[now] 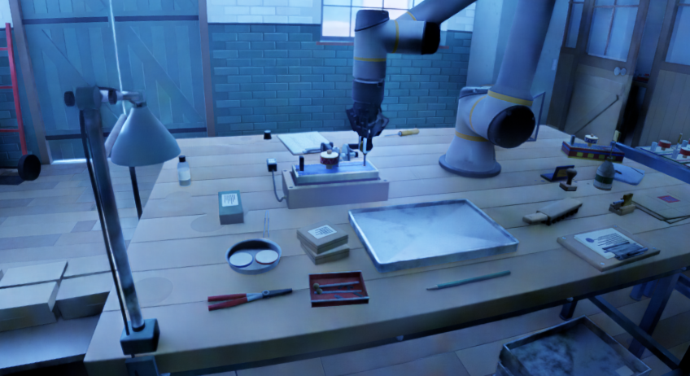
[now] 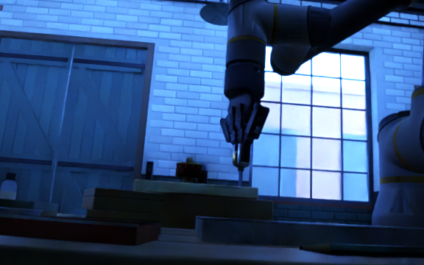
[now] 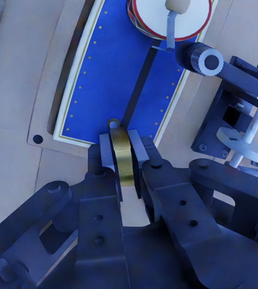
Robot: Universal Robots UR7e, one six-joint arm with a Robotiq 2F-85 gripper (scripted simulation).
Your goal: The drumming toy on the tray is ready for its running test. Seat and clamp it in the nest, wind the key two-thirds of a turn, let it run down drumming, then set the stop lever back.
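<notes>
The brass winding key stands upright at the near end of the toy's blue base, and I grip it in my closed gripper. The toy sits in the wooden nest at the back of the bench, with its red-rimmed drum and beater at the far end. The clamp arm with its knurled knob reaches over the base's right edge. From the second side camera my gripper points straight down over the key's thin stem.
Behind the nest lie a pale board and a screwdriver. The empty metal tray lies in front of the nest, with stacked boxes, a dish, pliers and a red parts tray nearer the front edge.
</notes>
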